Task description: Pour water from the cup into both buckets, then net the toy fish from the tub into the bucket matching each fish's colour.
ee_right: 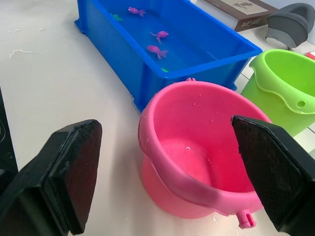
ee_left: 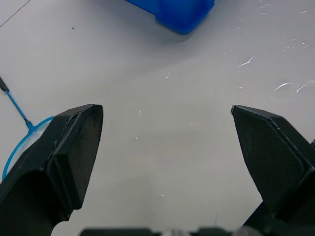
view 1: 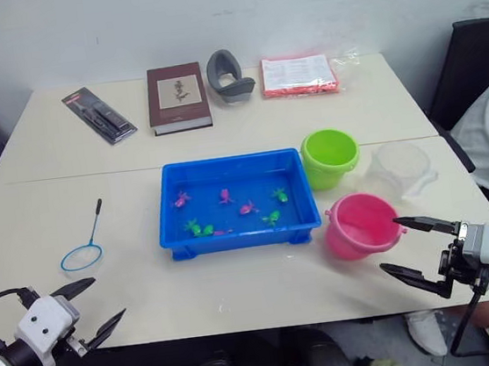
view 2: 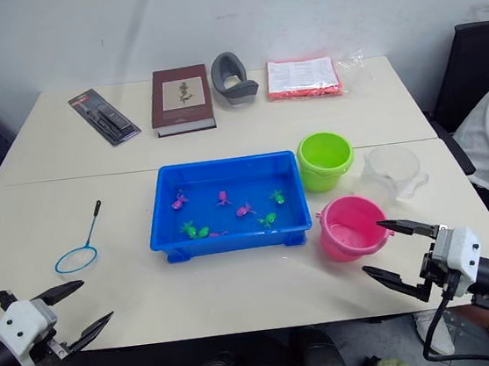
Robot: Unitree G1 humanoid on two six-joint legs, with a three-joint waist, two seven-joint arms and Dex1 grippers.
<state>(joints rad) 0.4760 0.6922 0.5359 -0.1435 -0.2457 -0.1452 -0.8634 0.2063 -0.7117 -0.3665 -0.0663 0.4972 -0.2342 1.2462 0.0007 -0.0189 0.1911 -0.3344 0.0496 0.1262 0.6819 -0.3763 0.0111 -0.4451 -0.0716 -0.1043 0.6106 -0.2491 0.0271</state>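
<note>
No text can be read. The book [view 1: 178, 97] bears a small cover picture with illegible marks, the pink packet [view 1: 299, 75] carries fine print too small to read, and the blister pack [view 1: 99, 115] likewise.

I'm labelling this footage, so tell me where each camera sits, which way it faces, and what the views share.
Left eye view: on the head, looking forward and down over the cream table; left gripper and right gripper show, jaws open.
Right eye view: the stereo twin, same scene, same grippers.
Left wrist view: on the left wrist, along its two black fingers, toward the bright blue plastic tub and light blue hoop net.
Right wrist view: on the right wrist, facing the pink plastic bucket and lime green bucket.
Both wrist views share the tub.
</note>
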